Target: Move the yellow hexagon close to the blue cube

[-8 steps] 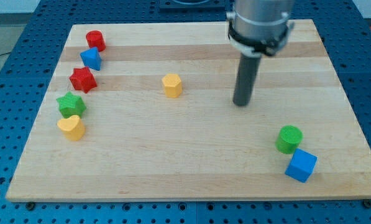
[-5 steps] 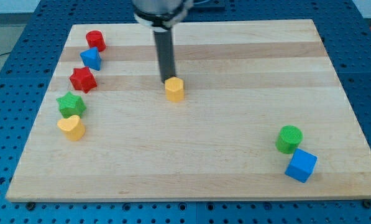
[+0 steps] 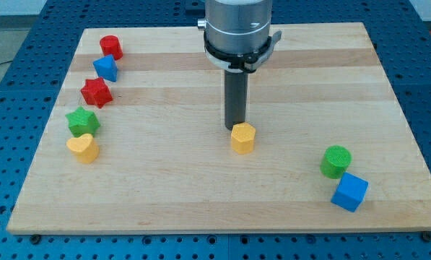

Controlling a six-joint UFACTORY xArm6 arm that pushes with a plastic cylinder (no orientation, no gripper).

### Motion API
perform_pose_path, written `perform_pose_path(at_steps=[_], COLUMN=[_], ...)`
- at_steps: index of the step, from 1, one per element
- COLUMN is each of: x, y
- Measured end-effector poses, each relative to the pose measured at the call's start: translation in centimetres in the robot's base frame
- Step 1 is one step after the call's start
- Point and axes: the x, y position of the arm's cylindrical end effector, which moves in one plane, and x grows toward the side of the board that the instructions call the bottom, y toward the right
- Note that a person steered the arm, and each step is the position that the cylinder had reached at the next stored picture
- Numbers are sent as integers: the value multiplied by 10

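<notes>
- Since the earlier frames the yellow hexagon (image 3: 242, 137) has shifted toward the view's lower right, and my tip (image 3: 234, 129) has travelled with it.
- My tip sits at the hexagon's upper-left edge, apparently touching it, though the contact is hard to confirm.
- There is no hand on this rod, so nothing is pinched.
- The blue cube (image 3: 349, 192) lies near the worktop's (image 3: 287, 209) lower-right corner, well apart from the hexagon.
- A green cylinder (image 3: 336, 161) sits just beside the cube, above it.
</notes>
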Motion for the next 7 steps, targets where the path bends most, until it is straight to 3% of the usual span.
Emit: perform_pose_path(at_steps=[1, 2, 3, 4, 5, 7], x=[8, 35, 57, 57, 82, 99], y=[-15, 46, 47, -29, -20, 93])
